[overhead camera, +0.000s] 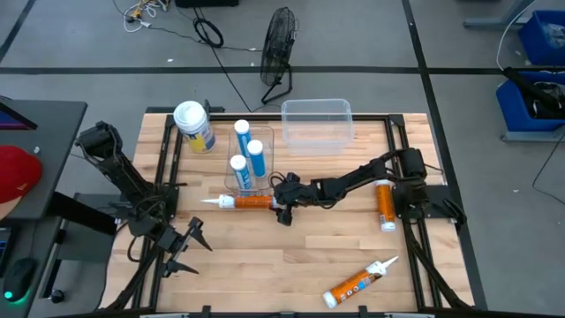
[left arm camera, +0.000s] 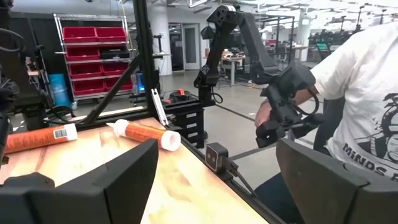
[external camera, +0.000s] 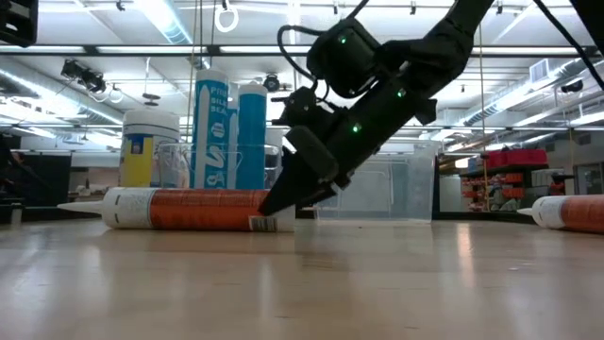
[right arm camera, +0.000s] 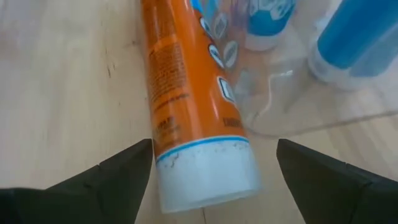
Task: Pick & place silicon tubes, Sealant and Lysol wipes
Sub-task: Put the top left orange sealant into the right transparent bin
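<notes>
Your right tool (overhead camera: 284, 210) sits at the table's middle, fingers spread apart and straddling the flat base end of the orange sealant tube (overhead camera: 252, 201) that lies on its side, nozzle pointing toward 9 o'clock. The right wrist view shows a finger either side of that base with nothing clamped yet. Your left tool (overhead camera: 181, 250) waits near 8 o'clock, fingers apart, holding nothing.

The main risk, as I judge it: the tube lies just beside the small clear bin (overhead camera: 250, 161) holding three blue silicone tubes (overhead camera: 256, 157) standing upright, and the bin wall shows right next to the tube's label in the wrist view. If you close with one finger riding against that wall, you may shove the bin or tip the blue tubes. Gripping only the very end could also let the round body swing or roll free on lifting, so a hold further up the body looks safer.

Other task things: the Lysol wipes (overhead camera: 195, 126) stand at about 11 o'clock; a second orange sealant tube (overhead camera: 385, 204) lies at 3 o'clock beside the right arm's base; a third (overhead camera: 357, 283) lies near 5 o'clock, close to the table's (overhead camera: 265, 274) front edge. The larger clear container (overhead camera: 316, 122) sits at 12 o'clock by the far edge.

Open room lies toward 6 and 7 o'clock, bare wood in front of the tube; draw the tube that way, away from the bin, before lifting
</notes>
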You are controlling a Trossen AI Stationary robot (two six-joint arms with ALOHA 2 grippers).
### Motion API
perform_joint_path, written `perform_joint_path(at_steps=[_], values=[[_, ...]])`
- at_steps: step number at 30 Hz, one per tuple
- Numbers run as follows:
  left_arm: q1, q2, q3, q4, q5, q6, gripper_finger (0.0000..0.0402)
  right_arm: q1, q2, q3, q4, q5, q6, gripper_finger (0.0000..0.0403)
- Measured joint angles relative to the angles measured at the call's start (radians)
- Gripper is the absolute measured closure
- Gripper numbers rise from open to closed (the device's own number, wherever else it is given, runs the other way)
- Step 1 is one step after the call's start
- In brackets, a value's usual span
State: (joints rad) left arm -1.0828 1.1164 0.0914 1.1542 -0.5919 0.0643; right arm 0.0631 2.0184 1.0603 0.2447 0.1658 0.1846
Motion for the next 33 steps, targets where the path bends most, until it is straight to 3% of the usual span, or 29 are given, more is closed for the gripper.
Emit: perform_joint_path(at_steps=[6,17,23,26,33], values=[[0.000,0.000,0.000,0.000,0.000,0.000,0.0072,0.004,0.011,0.000,0.006,-0.017,0.017,0.0067],[0.001,0.000,0.000,0.001,-0.005,-0.005,0.0072,0.006,0.010,0.000,0.006,-0.063,0.016,0.0196],[0.001,0.003,0.002,-0.007,-0.121,-0.002,0.0072,0.006,0.010,0.000,0.002,-0.078,0.017,0.0188],[0.001,0.002,0.002,-0.028,-0.127,-0.030,0.0072,0.011,0.009,0.000,-0.005,-0.079,0.018,0.0184],[-0.010,0.003,0.002,-0.144,-0.122,-0.224,0.0072,0.033,0.007,0.002,-0.018,-0.092,0.036,0.0216]])
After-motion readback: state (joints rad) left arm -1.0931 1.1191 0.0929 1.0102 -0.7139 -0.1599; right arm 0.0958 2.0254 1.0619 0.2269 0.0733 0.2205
